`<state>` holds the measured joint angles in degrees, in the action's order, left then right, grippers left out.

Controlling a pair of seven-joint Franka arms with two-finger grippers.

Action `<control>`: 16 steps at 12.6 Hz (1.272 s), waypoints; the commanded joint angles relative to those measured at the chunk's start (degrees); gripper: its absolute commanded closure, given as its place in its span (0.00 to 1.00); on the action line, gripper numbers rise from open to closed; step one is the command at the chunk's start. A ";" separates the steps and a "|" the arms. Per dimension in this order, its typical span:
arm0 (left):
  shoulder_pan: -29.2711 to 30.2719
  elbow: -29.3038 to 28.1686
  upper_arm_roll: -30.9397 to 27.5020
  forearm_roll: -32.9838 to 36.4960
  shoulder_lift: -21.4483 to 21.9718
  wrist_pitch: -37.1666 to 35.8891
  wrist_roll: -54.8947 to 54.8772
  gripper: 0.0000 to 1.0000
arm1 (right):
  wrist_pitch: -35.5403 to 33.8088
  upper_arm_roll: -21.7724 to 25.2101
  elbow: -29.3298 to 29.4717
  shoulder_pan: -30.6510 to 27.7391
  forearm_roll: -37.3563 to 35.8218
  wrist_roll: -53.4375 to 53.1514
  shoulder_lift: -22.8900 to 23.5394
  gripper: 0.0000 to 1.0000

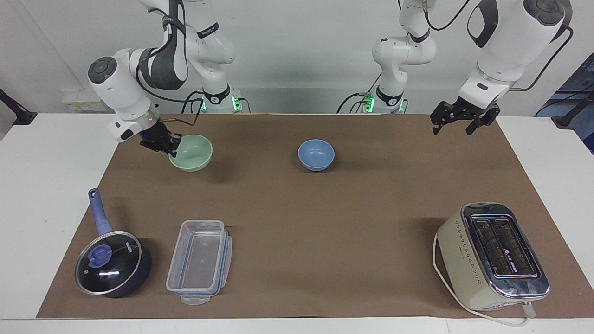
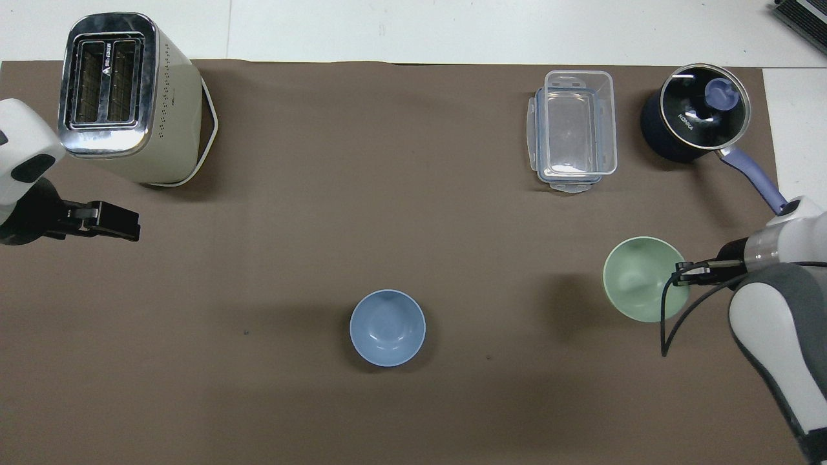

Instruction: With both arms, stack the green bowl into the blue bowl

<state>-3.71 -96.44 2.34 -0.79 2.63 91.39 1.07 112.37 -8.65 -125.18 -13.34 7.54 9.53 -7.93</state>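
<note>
The pale green bowl [image 1: 192,150] hangs tilted above the brown mat, held by its rim in my shut right gripper [image 1: 162,141]. It also shows in the overhead view [image 2: 639,278], with the right gripper [image 2: 681,274] at its rim. The light blue bowl [image 1: 316,154] stands alone on the mat near the middle, toward the robots [image 2: 387,327]. My left gripper [image 1: 457,123] is open and empty, raised high over the mat's edge at the left arm's end [image 2: 123,223], well away from the blue bowl.
A cream toaster [image 1: 494,255] stands at the left arm's end, farther from the robots. A clear lidded container [image 1: 199,260] and a dark blue lidded saucepan [image 1: 111,264] stand at the right arm's end, farther from the robots than the green bowl.
</note>
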 commanded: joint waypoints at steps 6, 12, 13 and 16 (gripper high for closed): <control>1.77 1.78 0.56 0.97 -0.08 -1.04 -0.98 0.00 | 4.25 0.03 -1.65 20.51 3.45 -8.80 -1.57 1.00; 1.77 1.78 0.56 0.97 -0.08 -1.04 -0.98 0.00 | 14.52 0.03 -1.30 38.54 3.36 -27.42 5.45 1.00; 1.86 1.78 0.56 0.97 -0.08 -1.04 -0.98 0.00 | 16.11 -0.05 -1.04 39.87 3.36 -30.07 6.77 1.00; 1.77 1.78 0.56 0.97 -0.08 -1.04 -0.98 0.00 | 21.55 -0.05 -0.77 42.15 3.36 -31.93 10.99 1.00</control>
<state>-2.63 -95.53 2.32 -0.78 2.48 91.39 0.88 130.60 -9.08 -126.37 27.88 9.99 -21.26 0.77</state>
